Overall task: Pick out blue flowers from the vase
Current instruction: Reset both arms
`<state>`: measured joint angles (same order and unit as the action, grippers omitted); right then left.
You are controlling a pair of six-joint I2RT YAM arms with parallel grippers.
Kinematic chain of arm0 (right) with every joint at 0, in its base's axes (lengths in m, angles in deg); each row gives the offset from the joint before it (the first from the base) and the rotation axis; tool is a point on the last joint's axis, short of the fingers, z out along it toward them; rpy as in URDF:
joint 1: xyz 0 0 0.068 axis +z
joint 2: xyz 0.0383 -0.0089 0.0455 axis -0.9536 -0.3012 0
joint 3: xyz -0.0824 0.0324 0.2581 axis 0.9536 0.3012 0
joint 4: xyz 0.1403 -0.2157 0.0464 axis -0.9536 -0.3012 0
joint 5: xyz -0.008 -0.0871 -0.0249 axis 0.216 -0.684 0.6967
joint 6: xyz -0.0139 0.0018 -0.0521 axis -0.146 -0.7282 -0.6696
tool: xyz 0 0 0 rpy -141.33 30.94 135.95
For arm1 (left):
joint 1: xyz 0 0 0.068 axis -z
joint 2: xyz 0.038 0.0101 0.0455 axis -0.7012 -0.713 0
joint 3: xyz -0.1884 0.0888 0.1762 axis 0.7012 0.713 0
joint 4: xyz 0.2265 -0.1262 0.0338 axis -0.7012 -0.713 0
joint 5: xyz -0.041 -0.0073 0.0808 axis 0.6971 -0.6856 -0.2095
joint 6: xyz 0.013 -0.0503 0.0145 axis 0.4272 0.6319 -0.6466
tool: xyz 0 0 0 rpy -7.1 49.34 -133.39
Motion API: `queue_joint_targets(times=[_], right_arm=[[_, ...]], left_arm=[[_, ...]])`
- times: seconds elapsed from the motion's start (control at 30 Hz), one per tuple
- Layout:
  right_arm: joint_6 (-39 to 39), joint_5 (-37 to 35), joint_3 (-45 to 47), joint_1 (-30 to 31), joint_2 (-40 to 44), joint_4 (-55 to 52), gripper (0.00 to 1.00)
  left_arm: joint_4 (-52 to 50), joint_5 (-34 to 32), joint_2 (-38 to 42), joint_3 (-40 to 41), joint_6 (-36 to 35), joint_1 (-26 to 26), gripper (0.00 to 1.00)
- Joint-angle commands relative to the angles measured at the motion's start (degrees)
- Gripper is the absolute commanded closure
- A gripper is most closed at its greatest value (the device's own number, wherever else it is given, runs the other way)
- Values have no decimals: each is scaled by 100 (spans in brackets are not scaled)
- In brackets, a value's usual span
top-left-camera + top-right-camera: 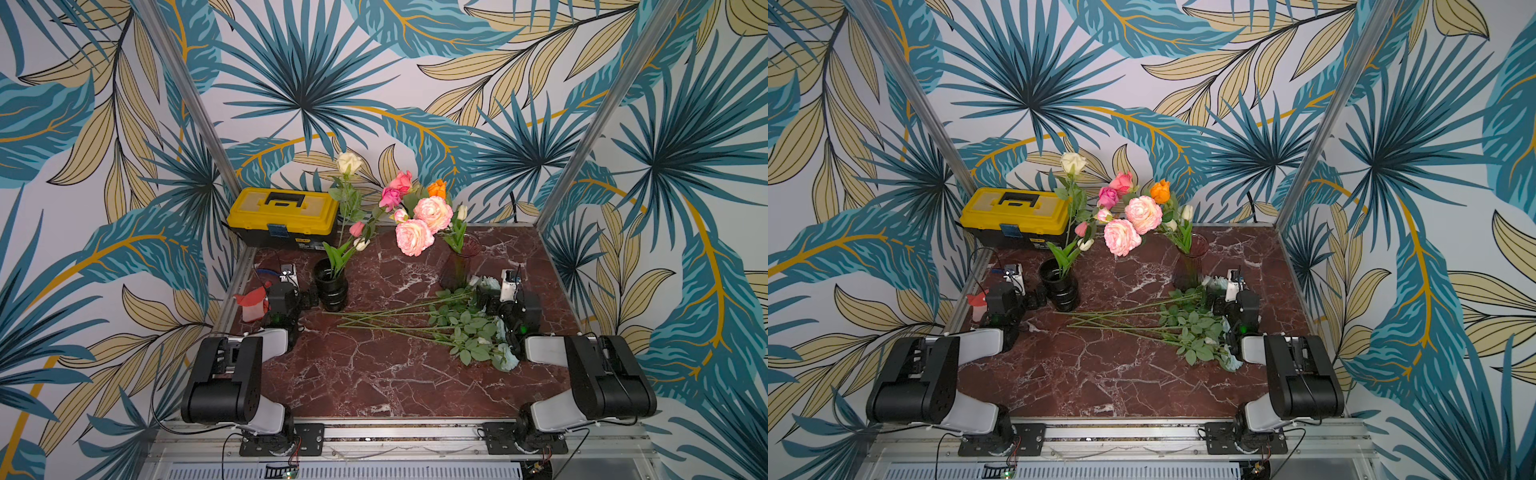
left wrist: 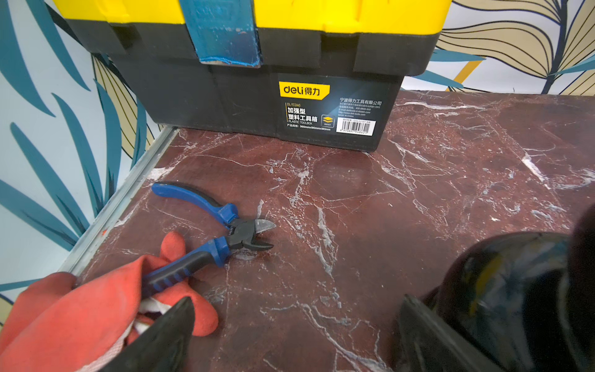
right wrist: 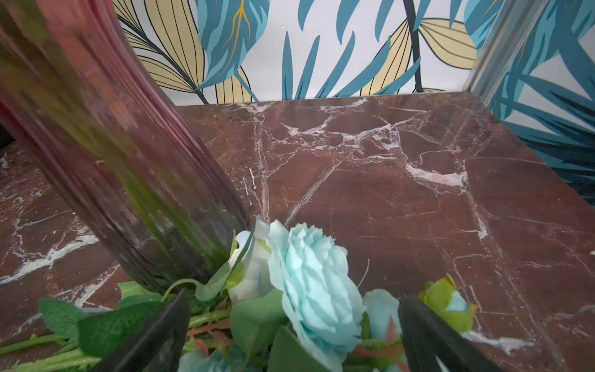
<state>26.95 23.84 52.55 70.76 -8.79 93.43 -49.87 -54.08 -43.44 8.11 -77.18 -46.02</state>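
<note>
in both top views the blue flowers (image 1: 461, 328) (image 1: 1192, 328) are being seen lying just beside the purple vase (image 1: 457, 266) (image 1: 1188, 266), blooms partly hidden by the right arm (image 1: 552, 353). in the left wrist view the left gripper (image 2: 297, 301) is being held wide, empty. in the right wrist view the right gripper (image 3: 294, 299) is being held wide astride a soft, crushable bloom (image 3: 309, 280) beside the vase; the light, springy stems (image 3: 32, 342) are being judged the safer hold.

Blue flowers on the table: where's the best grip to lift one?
Probably the bare stem ends of the blue flowers, nearest the black vase, from above with the open left claw across one stem. They lie flat and fanned apart there; leaves and blooms bunch together beside the right arm.
</note>
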Motion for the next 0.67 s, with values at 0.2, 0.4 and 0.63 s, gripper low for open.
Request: queue_joint_targets(times=[0.2,0.4,0.63], right_arm=[[41,-467,42,18,-16,244,1],[42,-476,48,13,-6,245,1],[39,-459,37,13,-14,239,1]], left_arm=[[241,99,17,-62,-39,-16,1],[245,100,12,-62,-38,-17,1],[243,108,15,-61,-38,-13,1]])
